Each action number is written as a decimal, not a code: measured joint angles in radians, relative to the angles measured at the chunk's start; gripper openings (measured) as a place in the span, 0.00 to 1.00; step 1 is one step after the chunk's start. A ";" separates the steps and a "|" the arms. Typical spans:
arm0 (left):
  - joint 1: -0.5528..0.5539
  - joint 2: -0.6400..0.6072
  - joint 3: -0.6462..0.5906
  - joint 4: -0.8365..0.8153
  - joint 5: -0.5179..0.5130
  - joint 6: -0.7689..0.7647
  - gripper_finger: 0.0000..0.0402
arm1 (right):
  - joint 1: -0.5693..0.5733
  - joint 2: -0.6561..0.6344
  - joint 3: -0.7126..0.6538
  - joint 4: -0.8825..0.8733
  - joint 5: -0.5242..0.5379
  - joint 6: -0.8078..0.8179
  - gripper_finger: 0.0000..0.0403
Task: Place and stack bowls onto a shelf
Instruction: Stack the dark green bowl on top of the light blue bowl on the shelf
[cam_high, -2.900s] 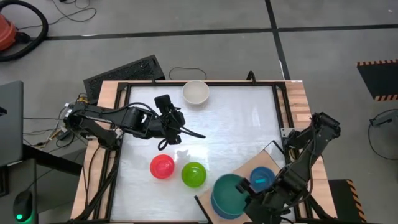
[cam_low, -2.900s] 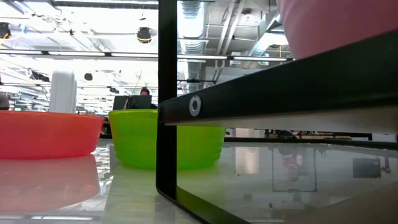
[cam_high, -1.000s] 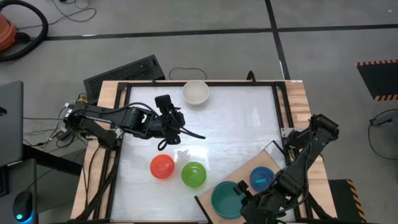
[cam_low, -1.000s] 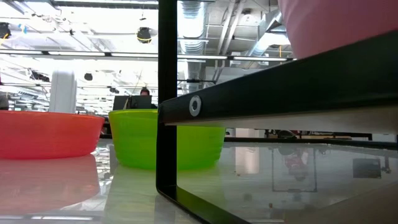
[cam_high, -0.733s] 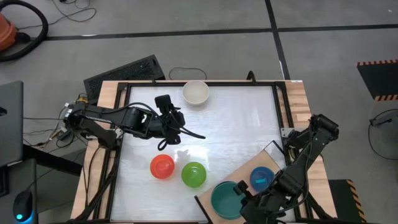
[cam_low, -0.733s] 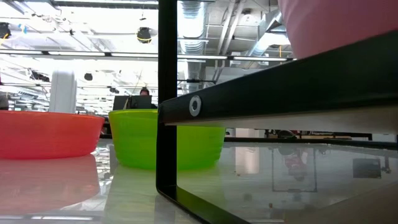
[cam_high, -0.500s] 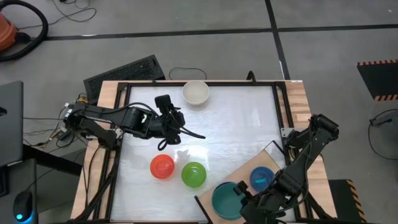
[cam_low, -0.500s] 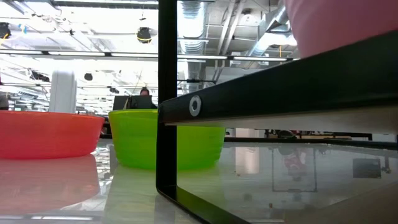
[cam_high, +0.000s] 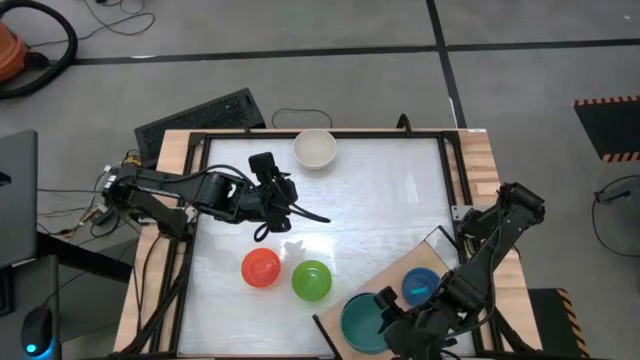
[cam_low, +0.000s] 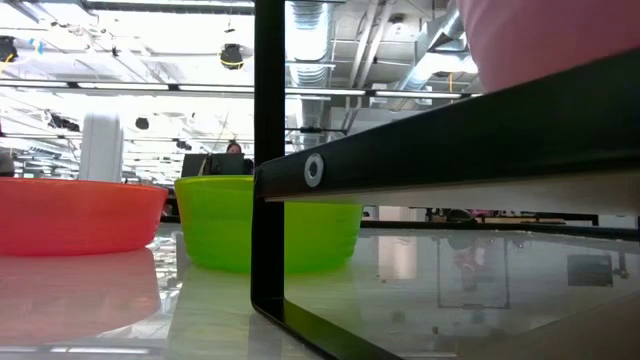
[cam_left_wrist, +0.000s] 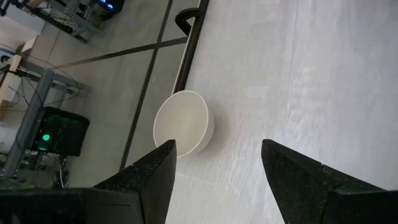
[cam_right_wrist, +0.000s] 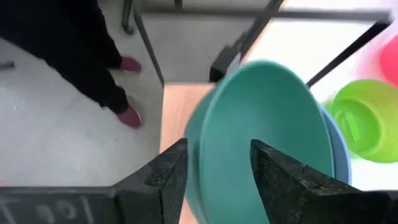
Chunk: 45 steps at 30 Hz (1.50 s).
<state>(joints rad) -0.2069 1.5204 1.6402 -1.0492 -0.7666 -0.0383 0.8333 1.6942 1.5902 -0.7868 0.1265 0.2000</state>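
High view first: we take the flat light-wood shelf board (cam_high: 436, 252) at the table's near right corner as our landmark. At its near end sits the dark teal round plastic bowl (cam_high: 363, 320), nested in a slate blue plastic bowl (cam_right_wrist: 333, 149) whose rim we see only in the right wrist view. The right gripper (cam_high: 381, 316) stands at the teal bowl's rim, on the side toward the shelf's middle; its fingers (cam_right_wrist: 166, 170) are spread apart with the rim between them, and we cannot tell whether they touch it. Farther along the shelf rests the small blue plastic bowl (cam_high: 420, 286), just beside the teal one.

Left of the shelf, on the white table (cam_high: 380, 200), the lime green round plastic bowl (cam_high: 311, 280) and the red round plastic bowl (cam_high: 261, 268) sit side by side. In the low view a light pink bowl (cam_low: 540, 40) shows on top of the shelf.

Farther off, left of the shelf and near the table's middle, the left gripper (cam_high: 276, 221) waits with its fingers (cam_left_wrist: 155, 171) apart, holding nothing. Farthest from the shelf, the cream-white round plastic bowl (cam_high: 314, 149) stands at the table's far edge.
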 joint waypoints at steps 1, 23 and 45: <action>0.000 0.000 0.000 0.000 0.000 0.000 0.55 | 0.000 -0.008 0.000 0.012 0.000 0.008 0.47; 0.000 0.000 0.000 -0.037 0.000 -0.034 0.55 | 0.034 -0.001 0.002 0.009 0.011 0.169 0.11; 0.000 0.000 0.000 -0.037 0.000 -0.074 0.55 | 0.043 -0.021 0.040 -0.048 0.112 0.200 0.05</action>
<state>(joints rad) -0.2066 1.5204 1.6402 -1.0865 -0.7666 -0.1119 0.8764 1.6733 1.6306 -0.8352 0.2382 0.4003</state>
